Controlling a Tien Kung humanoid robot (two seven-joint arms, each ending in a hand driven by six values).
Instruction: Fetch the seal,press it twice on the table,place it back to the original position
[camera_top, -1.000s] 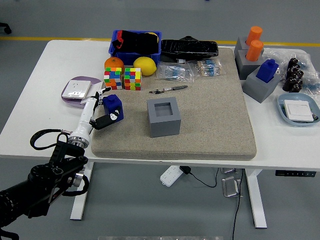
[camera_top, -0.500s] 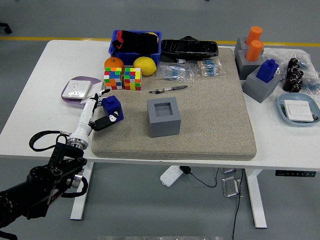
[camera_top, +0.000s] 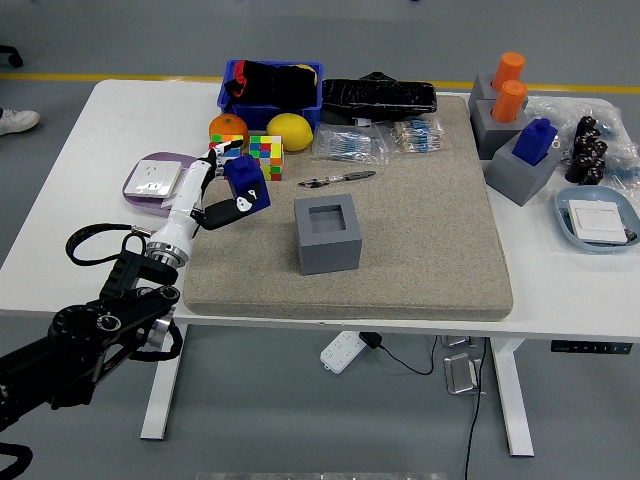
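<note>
The seal (camera_top: 246, 181) is a dark blue block. My left hand (camera_top: 222, 190) is shut on it and holds it tilted, lifted above the left part of the grey felt mat (camera_top: 420, 230). The grey cube holder (camera_top: 327, 234) with an empty square hole stands on the mat, to the right of the hand and apart from it. My right hand is not in view.
Two colour cubes (camera_top: 257, 152), an orange (camera_top: 227, 126) and a lemon (camera_top: 289, 131) lie just behind the hand. A purple-rimmed tray (camera_top: 152, 182) lies to its left. A pen (camera_top: 336, 179), a blue bin (camera_top: 270, 87) and more grey holders with seals (camera_top: 520, 160) are also there.
My left hand has lifted the seal off the mat and moved it up and to the right, tilting it. A shoe now shows at the left edge.
</note>
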